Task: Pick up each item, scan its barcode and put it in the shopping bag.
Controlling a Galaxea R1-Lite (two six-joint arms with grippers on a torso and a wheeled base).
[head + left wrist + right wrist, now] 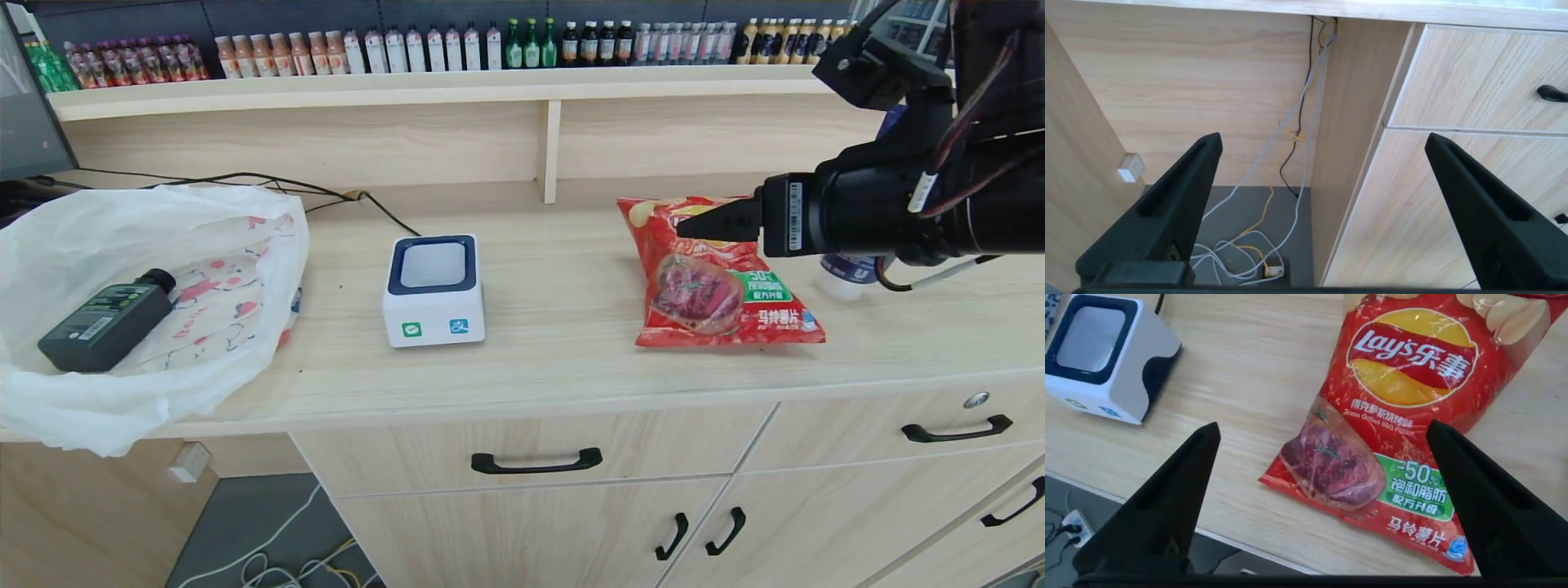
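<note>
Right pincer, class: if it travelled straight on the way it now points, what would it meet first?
Most likely the red crisp bag: the open right pincer frames it in its wrist view. How far above the bag it sits is unclear.

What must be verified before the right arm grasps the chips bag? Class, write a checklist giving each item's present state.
1. Right gripper over the chips bag, jaws open: ok.
2. Chips bag lying flat on the counter: ok.
3. Barcode location on it: cannot tell; the front faces up.
4. Scanner window uncovered: ok.
5. Shopping bag mouth open, dark bottle inside: ok.
6. Left gripper down by the drawers, jaws open: ok.
</note>
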